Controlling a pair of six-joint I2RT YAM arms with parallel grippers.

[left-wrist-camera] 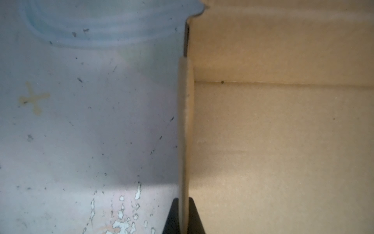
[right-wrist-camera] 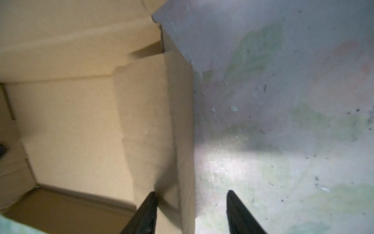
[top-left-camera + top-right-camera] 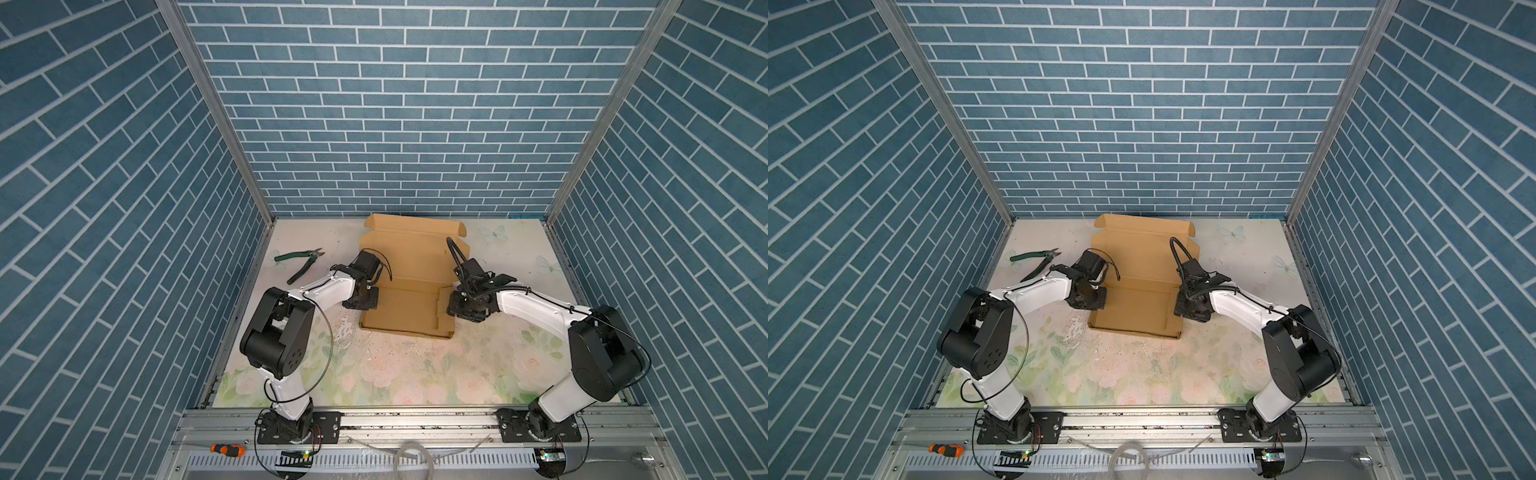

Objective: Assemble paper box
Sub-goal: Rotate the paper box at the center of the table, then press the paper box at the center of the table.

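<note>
At far left the pliers point(image 3: 299, 264) lie on the worktop point(image 3: 415, 365). My left pincer point(image 1: 183, 204) is clamped on the left wall of the box point(image 3: 409, 309), which sits mid-worktop with its lid open. My right pincer point(image 2: 191, 194) stands apart, astride the right wall.

Paper box point(image 3: 1133, 303): you see it open on the table point(image 3: 1142, 374), lid laid back.
Left gripper point(image 3: 1094, 301): at its left wall.
Right gripper point(image 3: 1183, 309): at its right wall.
Pliers point(image 3: 1036, 262): left of the box, apart.
</note>
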